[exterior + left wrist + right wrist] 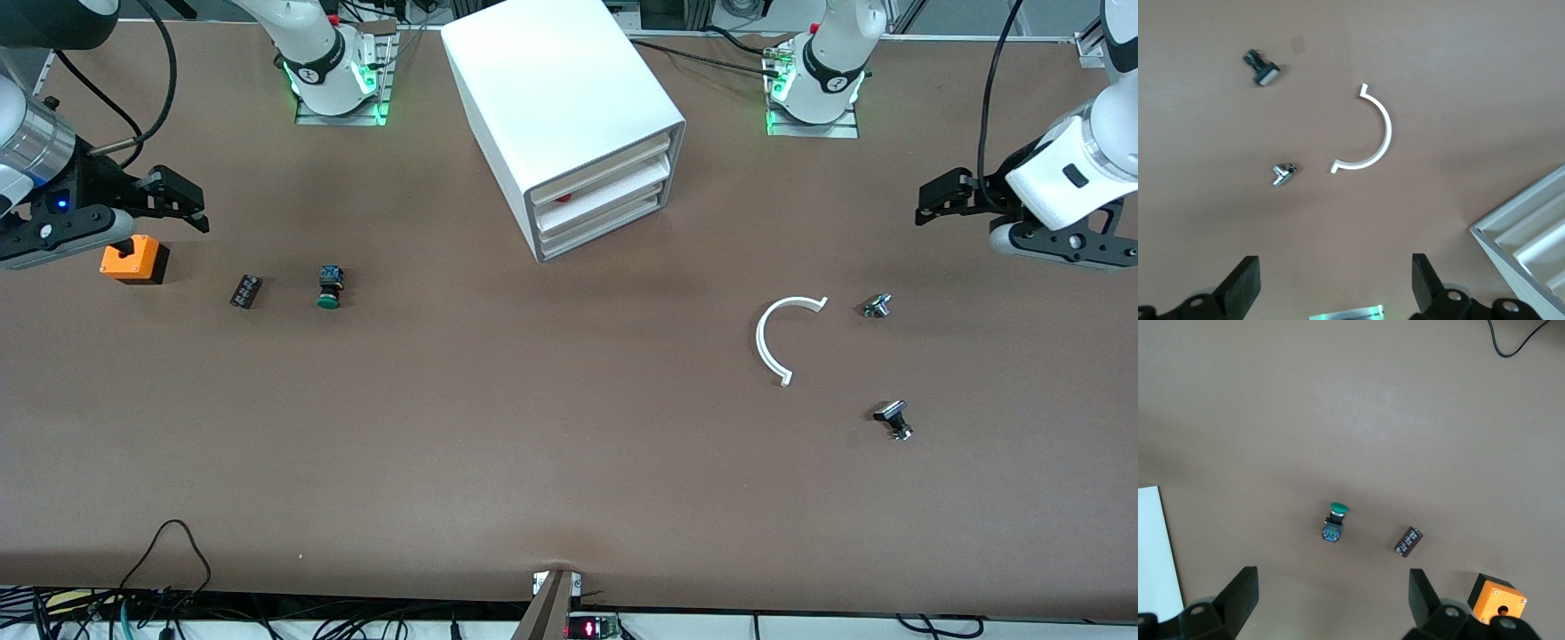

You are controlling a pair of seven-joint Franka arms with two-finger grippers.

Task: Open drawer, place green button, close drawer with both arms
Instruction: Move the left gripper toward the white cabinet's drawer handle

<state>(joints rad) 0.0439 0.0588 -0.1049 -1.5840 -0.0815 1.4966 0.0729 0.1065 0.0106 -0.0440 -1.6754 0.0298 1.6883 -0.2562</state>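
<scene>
Start at your left gripper (1331, 293): its jaws are spread wide with nothing between them, and it hangs over the bare table at the left arm's end, well apart from everything. Your right gripper (1331, 603) is likewise wide open and empty, hovering high over the table near the orange cube (133, 260) at the right arm's end. Neither arm has taken hold of anything.

Moving outward from the right gripper, in the front view the small black block (246, 292) sits at about four o'clock from the cube, and the button (330, 288) lies on its side on the table just past that block, green cap pointing toward the front camera. From the button, the cabinet (551, 98) is up at about two o'clock, near the middle of the table.

The drawer (605, 229), lowest of the three, looks fully shut.

Near the left gripper lie a white curved strip (775, 338) and two small metal parts (877, 306), none of them yours to handle.

By my reading nothing is done yet: you have to pull the drawer open, pick up the button, drop it in, and push the drawer closed.
</scene>
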